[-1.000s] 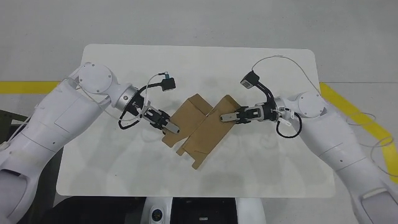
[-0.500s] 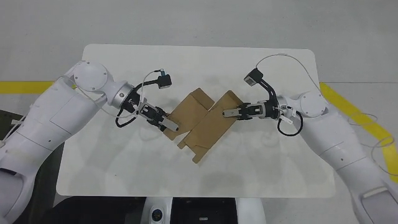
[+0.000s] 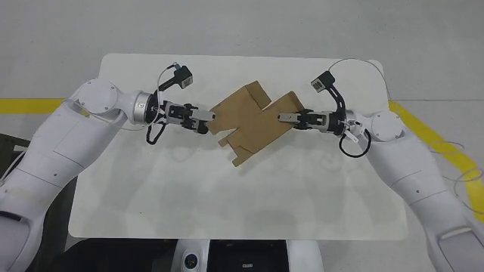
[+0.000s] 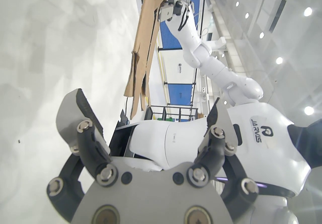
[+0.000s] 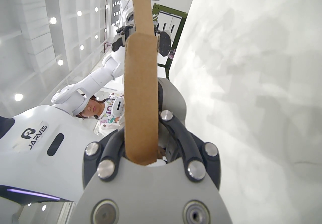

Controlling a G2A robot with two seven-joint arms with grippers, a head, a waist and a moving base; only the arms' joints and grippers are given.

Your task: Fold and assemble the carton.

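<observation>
The flat brown carton point(image 3: 248, 119) is held over the middle of the white table point(image 3: 136, 196), its flaps unfolded. My right gripper point(image 3: 286, 117) is shut on the carton's right edge. In the right wrist view a cardboard strip point(image 5: 141, 84) runs between the fingers point(image 5: 174, 99) of the right gripper point(image 5: 144, 89). My left gripper point(image 3: 203, 119) is just off the carton's left edge. In the left wrist view the left gripper point(image 4: 148, 109) stands open with nothing between its fingers, and the carton point(image 4: 144, 34) shows edge-on farther off.
The table's surface is bare around the carton, with free room toward the front and both sides. A yellow floor line point(image 3: 30, 106) runs beyond the table's left and right edges.
The carton has moved toward the far side of the table and turned. The left gripper has let go of the carton's near left corner and now stands open beside its left edge. The right gripper moved with the carton.
</observation>
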